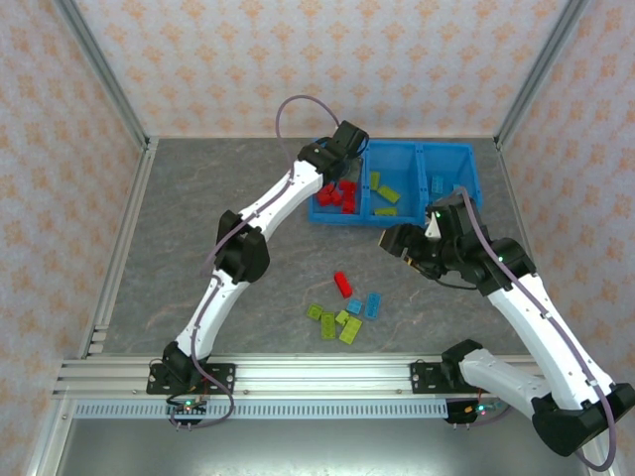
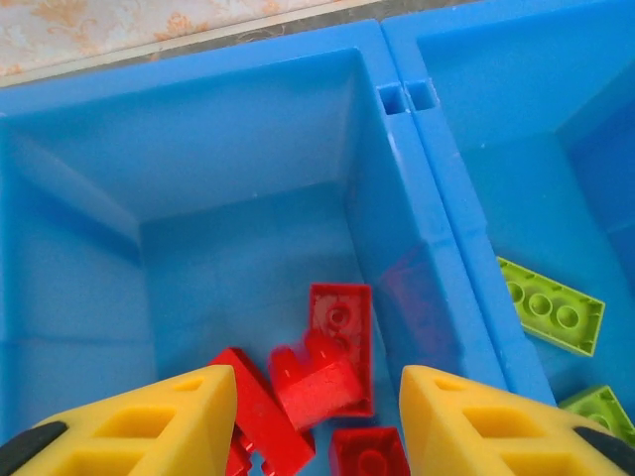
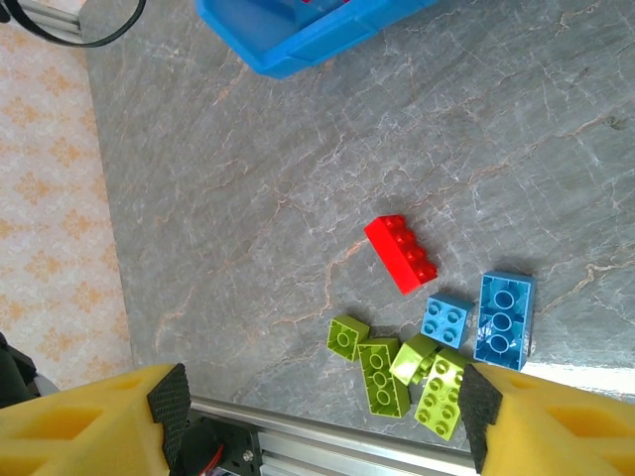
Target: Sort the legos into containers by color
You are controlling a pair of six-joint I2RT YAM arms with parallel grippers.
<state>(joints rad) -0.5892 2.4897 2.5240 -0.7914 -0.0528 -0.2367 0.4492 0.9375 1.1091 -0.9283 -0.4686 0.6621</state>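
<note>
Left end effector (image 2: 317, 421): over the left bin (image 2: 248, 109), released, fingers (image 2: 149, 426) spread apart with nothing between them. Under it, at least 4 red bricks (image 2: 327, 372) lie piled on the bin floor, 1 of them tilted.

Middle bin (image 1: 397, 214): holds lime bricks (image 1: 387, 193). Right bin (image 1: 473, 171): holds pale blue bricks (image 1: 438, 184).

Right end effector (image 1: 389, 241): above the counter (image 1: 198, 218), in front of the bins, released, pads (image 3: 169, 397) wide apart and empty.

Loose on the counter, between the bins and the near rail (image 3: 298, 441):
- 1 loose red brick (image 3: 400, 254), lying flat, a little apart from the others.
- 2 blue pieces: small blue brick (image 3: 445, 321) just beside long blue brick (image 3: 504, 316).
- 4 loose lime bricks (image 3: 382, 375) in a tight cluster next to the blue pair, on the rail side. The lime bricks sit touching or nearly so.
</note>
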